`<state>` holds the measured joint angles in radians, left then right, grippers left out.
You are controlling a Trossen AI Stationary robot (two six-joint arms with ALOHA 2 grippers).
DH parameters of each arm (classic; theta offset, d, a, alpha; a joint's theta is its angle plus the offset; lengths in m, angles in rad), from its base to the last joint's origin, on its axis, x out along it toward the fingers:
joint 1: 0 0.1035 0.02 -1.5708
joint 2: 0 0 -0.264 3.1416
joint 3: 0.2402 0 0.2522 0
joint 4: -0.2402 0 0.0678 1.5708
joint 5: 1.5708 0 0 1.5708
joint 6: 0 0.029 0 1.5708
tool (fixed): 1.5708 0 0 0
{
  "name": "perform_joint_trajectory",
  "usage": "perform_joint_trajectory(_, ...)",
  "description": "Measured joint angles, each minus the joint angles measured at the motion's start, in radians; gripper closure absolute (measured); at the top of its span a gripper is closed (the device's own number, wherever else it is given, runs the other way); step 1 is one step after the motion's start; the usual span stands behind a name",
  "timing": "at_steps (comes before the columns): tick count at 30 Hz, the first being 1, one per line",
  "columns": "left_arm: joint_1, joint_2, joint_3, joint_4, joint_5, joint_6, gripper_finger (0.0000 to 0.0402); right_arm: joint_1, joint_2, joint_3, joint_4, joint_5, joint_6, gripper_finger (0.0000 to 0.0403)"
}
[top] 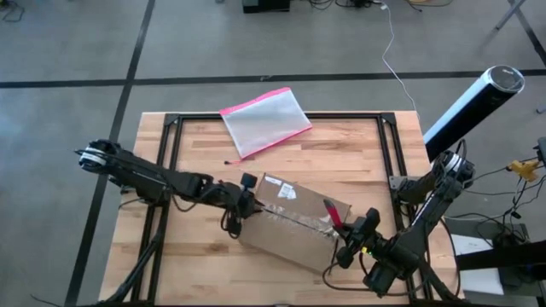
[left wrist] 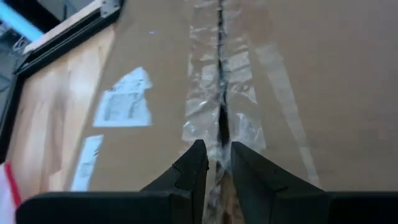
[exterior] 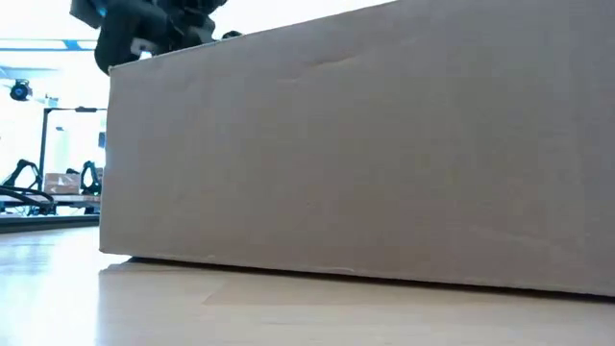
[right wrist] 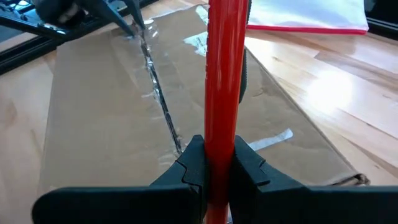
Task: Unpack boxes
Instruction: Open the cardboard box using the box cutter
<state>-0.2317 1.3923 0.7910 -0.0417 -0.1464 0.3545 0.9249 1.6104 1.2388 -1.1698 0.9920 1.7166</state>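
- The brown corrugated cardboard box [top: 294,227] with clear crinkled tape along its top seam and small white labels lies flat on the light wooden bench [top: 358,153], at about 6 o'clock of the bench top, near its front edge.
- Its long axis runs from roughly 10 o'clock to 4 o'clock in the high view; the taped seam [left wrist: 219,93] follows that line, and the flaps look shut, so the unpacking is hardly begun.
- I judge it light and fairly stiff in the walls, but the top flaps would give under pressure; the tape is slick and wrinkled, a poor place to pinch.
- The better holds, by my judgement, are the short ends or a flap edge once the seam is cut; bracing one end would stop the box sliding on the smooth wood.
- The left hand [left wrist: 216,163] sits at the 10 o'clock end of the box, its two dark fingers nearly closed, with only a narrow gap, right over the seam; whether they nip the tape cannot be told.
- The right hand [right wrist: 219,163] is at the 4 o'clock end, closed around a red rod-like tool [right wrist: 222,74] that sticks up from the fingers at a clear angle to the seam; its tip is not clear.
- A translucent zip pouch with pink edges [top: 265,120] lies well apart at 12 o'clock on the bench.
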Motion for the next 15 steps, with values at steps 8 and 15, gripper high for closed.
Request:
perform_joint_trajectory(8, 0.044, 0.040, 0.005, -0.068, -0.007, -0.077, 0.0338, 0.000, 0.000, 0.000, -0.004, -0.002, -0.007, 0.0384)
perform_joint_trajectory(15, 0.051, -0.021, 0.001, -0.195, -0.098, -0.127, 0.0338, -0.004, 0.000, -0.001, -0.004, 0.015, -0.013, 0.0384)
